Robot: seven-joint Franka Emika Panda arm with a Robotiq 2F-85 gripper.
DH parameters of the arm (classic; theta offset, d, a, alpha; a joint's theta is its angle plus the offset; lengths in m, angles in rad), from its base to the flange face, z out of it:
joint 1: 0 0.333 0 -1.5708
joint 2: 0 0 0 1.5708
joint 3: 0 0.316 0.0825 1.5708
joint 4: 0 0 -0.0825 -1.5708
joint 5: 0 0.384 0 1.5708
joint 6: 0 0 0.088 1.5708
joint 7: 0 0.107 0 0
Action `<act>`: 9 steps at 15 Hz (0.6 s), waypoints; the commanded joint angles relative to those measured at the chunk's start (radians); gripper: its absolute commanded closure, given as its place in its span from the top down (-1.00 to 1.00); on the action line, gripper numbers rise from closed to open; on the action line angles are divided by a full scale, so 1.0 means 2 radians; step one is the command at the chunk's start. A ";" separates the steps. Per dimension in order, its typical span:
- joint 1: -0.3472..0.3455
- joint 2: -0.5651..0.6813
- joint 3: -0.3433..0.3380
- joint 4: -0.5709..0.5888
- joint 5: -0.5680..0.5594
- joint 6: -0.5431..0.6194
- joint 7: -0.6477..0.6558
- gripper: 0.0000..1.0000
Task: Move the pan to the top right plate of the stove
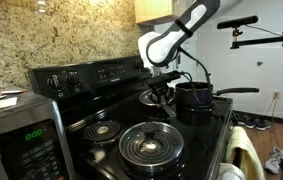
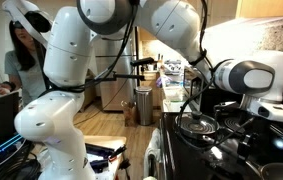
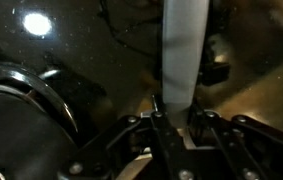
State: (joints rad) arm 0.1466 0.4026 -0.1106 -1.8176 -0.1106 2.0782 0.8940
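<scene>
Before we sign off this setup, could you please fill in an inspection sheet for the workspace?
Surface: black stove, glossy top; one coil plate bare.
Job's things: silvery pan by the back panel; its handle runs into the gripper.
Clutter: black saucepan; ribbed lidded pan.
Grippers: shut on the pan's handle.
Cables: dark cables hang beside the white arm.
Surroundings: microwave, granite backsplash, person in the background.
</scene>
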 commanded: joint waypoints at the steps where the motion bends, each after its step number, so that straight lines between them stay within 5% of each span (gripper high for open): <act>1: -0.007 0.009 0.004 0.021 0.005 -0.018 0.020 -0.87; 9: -0.016 0.040 0.007 0.098 0.027 -0.042 0.030 -0.87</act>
State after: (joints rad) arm 0.1378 0.4558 -0.1106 -1.6944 -0.0883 2.0269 0.9341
